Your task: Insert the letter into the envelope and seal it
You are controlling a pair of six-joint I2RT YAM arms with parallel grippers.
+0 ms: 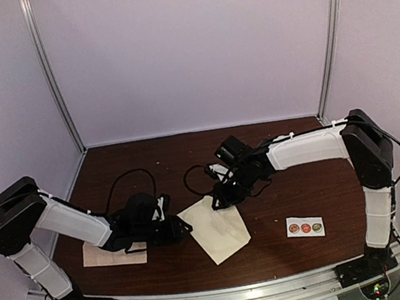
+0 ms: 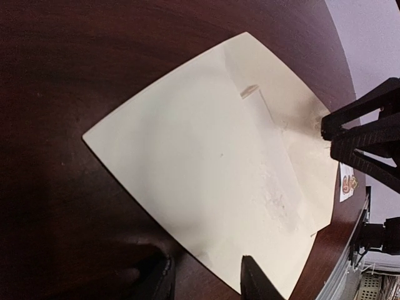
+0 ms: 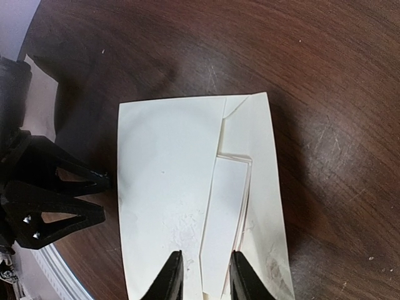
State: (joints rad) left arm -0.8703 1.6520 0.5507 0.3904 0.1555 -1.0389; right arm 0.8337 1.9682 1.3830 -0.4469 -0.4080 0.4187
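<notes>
The cream, long rectangular paper envelope (image 1: 217, 231) lay flat on the dark brown wooden tabletop (image 1: 185, 152), a little toward 6 o'clock from the middle and turned at a slant, between the two arms. A narrow folded band of pale paper (image 3: 225, 212) ran lengthwise along its upper face; whether this was the flap or a sheet tucked inside could not be told. The left gripper (image 1: 183, 225) reached in from the envelope's 9 o'clock side, its fingers (image 2: 164, 280) set plainly apart on either side of the near edge of the paper, gripping nothing. The right gripper (image 1: 220, 198) came down at the envelope's 12 o'clock corner, its black fingers (image 3: 170, 278) standing a narrow gap apart with the band and the cream paper showing between them; whether the tips pressed on the paper could not be told. At 9 o'clock from the envelope, partly under the left arm, lay a pinkish creased paper sheet (image 1: 103, 255). At 3 o'clock, well apart from the envelope, lay a small white strip of three round stickers (image 1: 305, 227). Black cables (image 1: 126, 179) looped across the tabletop toward 12 o'clock, behind both grippers.
</notes>
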